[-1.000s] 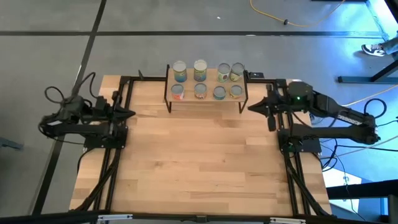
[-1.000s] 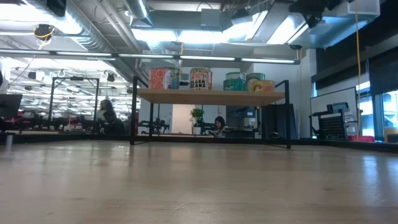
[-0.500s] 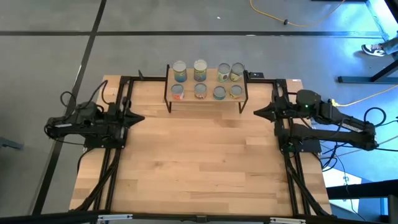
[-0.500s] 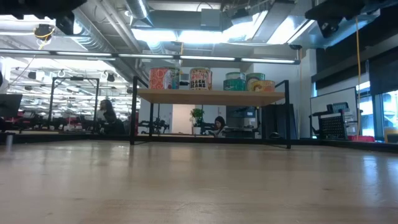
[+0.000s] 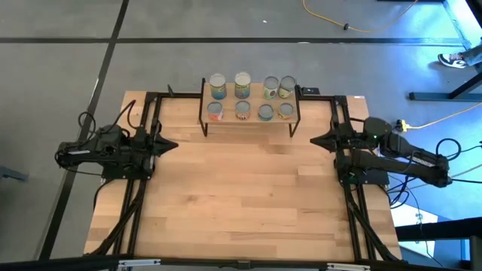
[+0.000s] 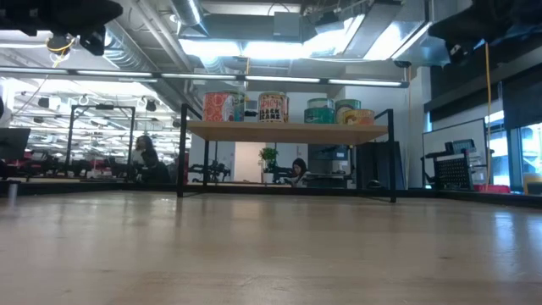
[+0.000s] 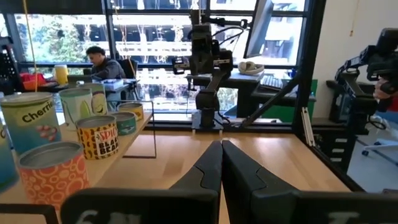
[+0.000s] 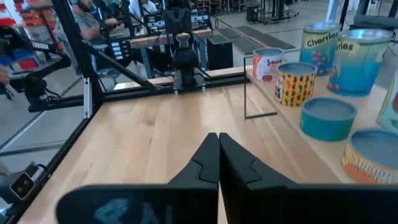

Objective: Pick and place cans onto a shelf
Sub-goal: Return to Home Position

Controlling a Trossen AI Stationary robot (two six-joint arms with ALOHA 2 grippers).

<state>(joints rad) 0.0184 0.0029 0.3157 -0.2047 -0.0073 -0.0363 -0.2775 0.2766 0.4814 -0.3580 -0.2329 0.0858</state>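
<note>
Several cans (image 5: 242, 85) stand upright in two rows on the top plank of the shelf (image 5: 254, 100), which stands at the table's far edge, in the middle. The low view shows the cans (image 6: 273, 108) on the plank (image 6: 288, 131), with nothing under it. My left gripper (image 5: 175, 144) hangs shut over the table's left side, pointing level toward the right. My right gripper (image 5: 313, 139) hangs shut over the right side, pointing left. Both are clear of the shelf and hold nothing. Each wrist view shows its fingers (image 7: 221, 158) (image 8: 218, 152) pressed together, with cans (image 7: 38, 121) (image 8: 327, 117) off to one side.
Black frame rails (image 5: 143, 188) (image 5: 354, 196) run along the table's left and right sides. A broad stretch of wooden tabletop (image 5: 248, 188) lies between the arms and in front of the shelf. People sit at desks in the room beyond (image 7: 102, 62).
Both arms have sunk and my left gripper has moved a little inward toward the table's middle. My right gripper has drawn away from the shelf's right end, toward the table's near and right edges. Both grippers stay shut. The cans and the shelf have not moved.
</note>
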